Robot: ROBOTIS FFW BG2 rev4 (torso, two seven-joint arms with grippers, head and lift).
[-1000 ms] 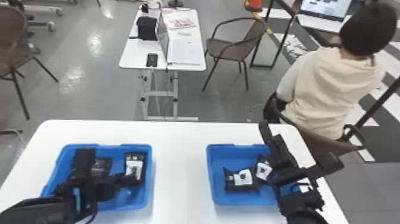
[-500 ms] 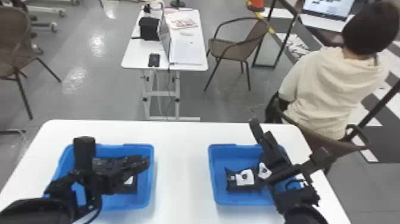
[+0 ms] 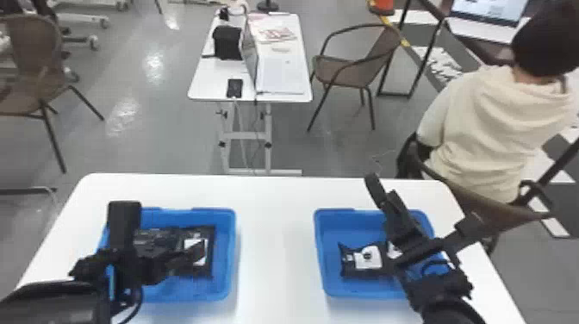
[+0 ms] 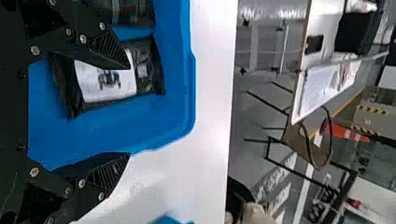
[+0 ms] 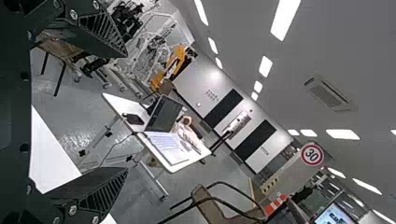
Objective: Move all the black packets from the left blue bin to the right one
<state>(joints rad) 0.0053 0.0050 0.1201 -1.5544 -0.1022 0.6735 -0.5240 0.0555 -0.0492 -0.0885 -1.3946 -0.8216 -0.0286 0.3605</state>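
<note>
And here we are over the white tabletop (image 3: 275, 241), with two blue bins standing apart on it. In the left blue bin (image 3: 226, 263) we have a packet with a white label (image 4: 152, 84), lying flat, and beside it another dark packet (image 4: 133, 16), partly cut off in the left wrist view. Above them hangs the left gripper (image 3: 163, 226), its jaws spread wide with nothing held, one of them crossing our view of the labelled packet (whether it touches, we can't tell). Over to the right blue bin (image 3: 342, 228), where we spot a black packet (image 3: 353, 272) with its white label up, and a second labelled one (image 3: 393, 250) next to it, largely hidden behind the right arm. The right gripper (image 3: 426, 204) is above that bin's far side, jaws well apart too, and nothing sits between them!
</note>
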